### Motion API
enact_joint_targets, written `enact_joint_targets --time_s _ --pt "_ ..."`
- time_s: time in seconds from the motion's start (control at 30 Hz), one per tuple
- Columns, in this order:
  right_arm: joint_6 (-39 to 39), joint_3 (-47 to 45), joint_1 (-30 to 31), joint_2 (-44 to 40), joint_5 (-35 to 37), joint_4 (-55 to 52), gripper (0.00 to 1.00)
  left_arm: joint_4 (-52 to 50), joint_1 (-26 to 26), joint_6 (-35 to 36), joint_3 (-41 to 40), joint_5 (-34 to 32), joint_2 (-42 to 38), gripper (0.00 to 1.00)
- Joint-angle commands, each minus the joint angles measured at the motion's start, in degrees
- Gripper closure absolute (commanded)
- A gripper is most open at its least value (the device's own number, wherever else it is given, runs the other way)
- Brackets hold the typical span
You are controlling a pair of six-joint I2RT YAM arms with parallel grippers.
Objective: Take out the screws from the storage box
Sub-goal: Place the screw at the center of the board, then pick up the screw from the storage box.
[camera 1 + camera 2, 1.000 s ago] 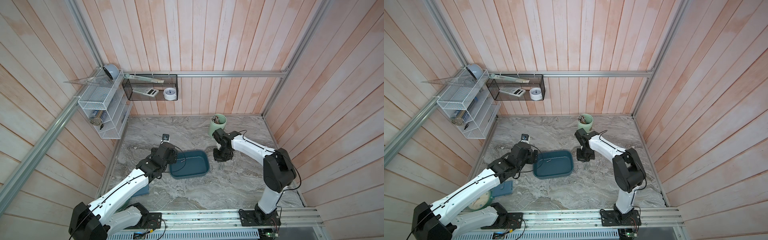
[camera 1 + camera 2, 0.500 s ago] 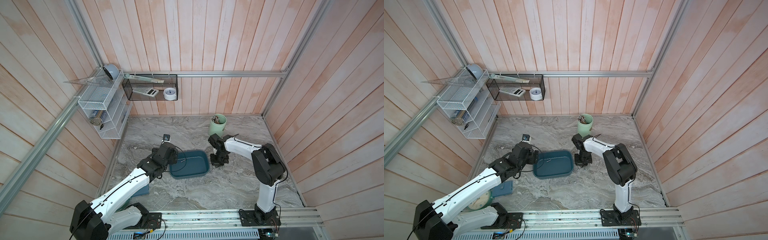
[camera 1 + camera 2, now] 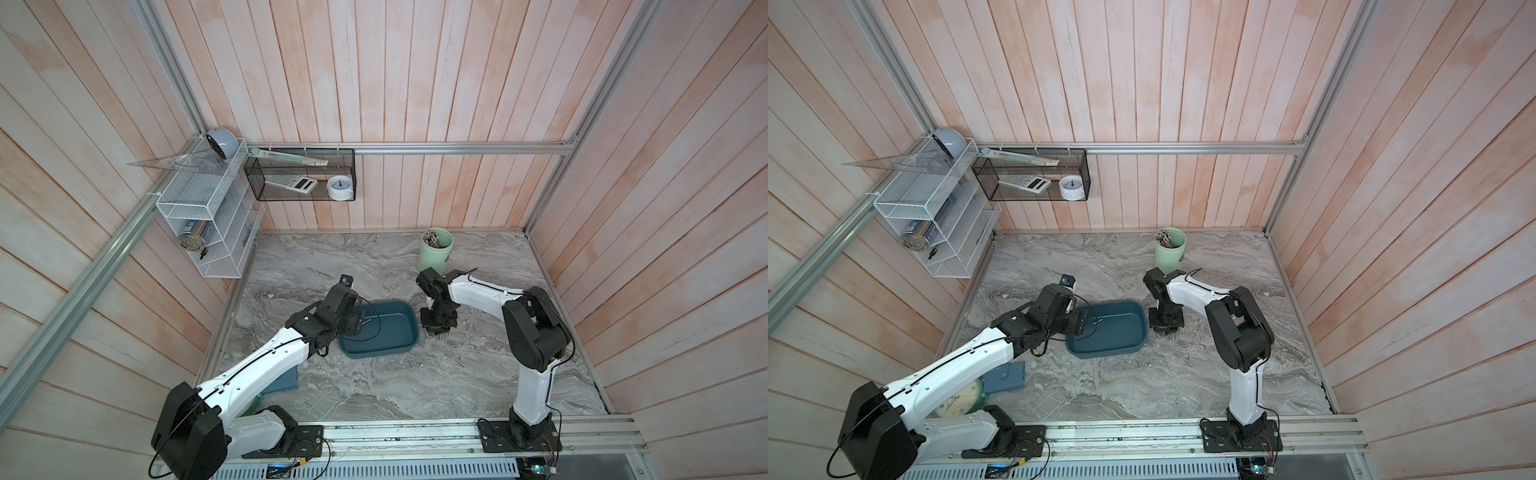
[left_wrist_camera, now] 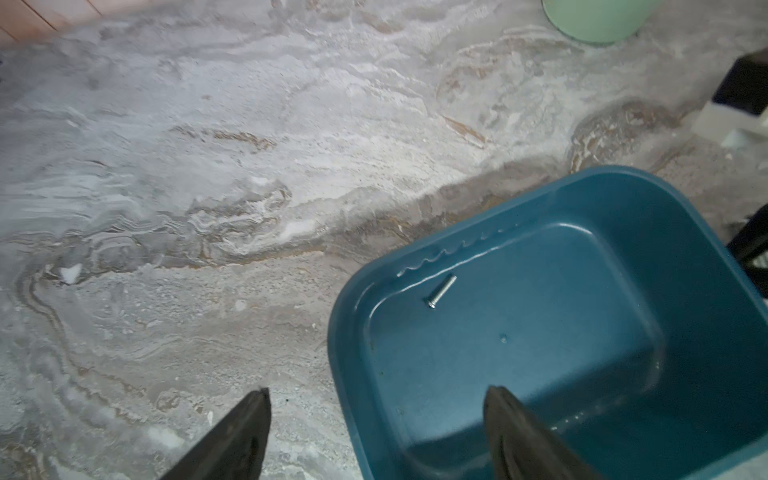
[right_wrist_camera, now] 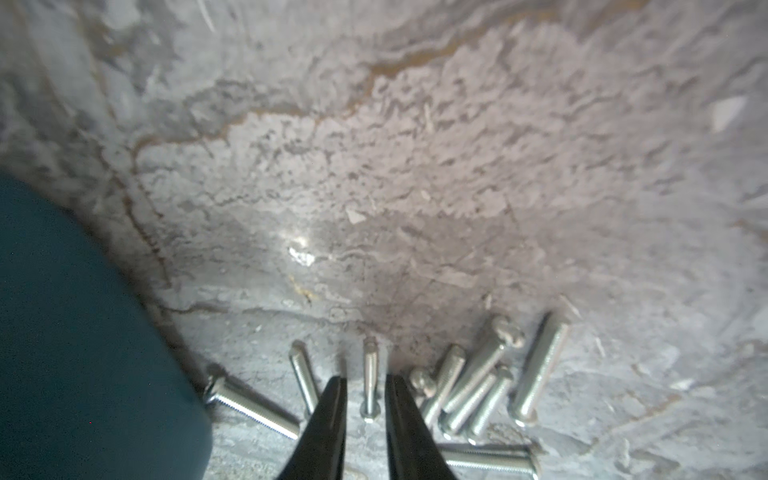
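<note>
R gripper (image 5: 365, 378) fingers slightly apart over screws (image 5: 478, 386) on table (image 5: 374, 166); L gripper (image 4: 378, 390) wide apart astride box (image 4: 623, 199) wall.

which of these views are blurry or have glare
Left wrist view: slightly smeared, glare streak along the storage box wall, lone screw readable. Right wrist view: soft focus, the screws fuzzy, bright glare spot on the tabletop. Both top views: sharp, evenly lit.

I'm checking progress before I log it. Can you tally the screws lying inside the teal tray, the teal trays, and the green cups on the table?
screws seen inside the storage box: 1
storage box: 1
green cup: 1
total: 3
</note>
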Motion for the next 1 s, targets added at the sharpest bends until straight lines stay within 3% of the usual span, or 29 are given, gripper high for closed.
enact_joint_targets --time_s 0.0,0.17,0.27,0.63,0.97 --pt "0.0 0.0 0.4 -4.8 -0.4 -0.1 0.76 -3.2 -0.9 1.3 3.0 5.0 3.2 0.19" --pt "0.5 -1.8 0.4 -11.0 -0.4 2.2 0.76 -5.5 -3.5 0.9 6.3 5.2 9.2 0.25" --pt "0.7 -3.9 0.3 -14.0 0.1 3.8 0.76 -5.6 -4.4 0.4 7.2 3.3 12.2 0.35" --pt "2.8 -13.6 -1.1 -20.8 -0.5 9.9 0.76 -5.8 -4.4 1.4 11.1 0.1 20.6 0.51" --pt "3.1 -17.8 -2.2 -24.0 -1.2 11.9 0.76 -2.5 -4.4 3.1 11.4 -3.8 26.2 0.51"
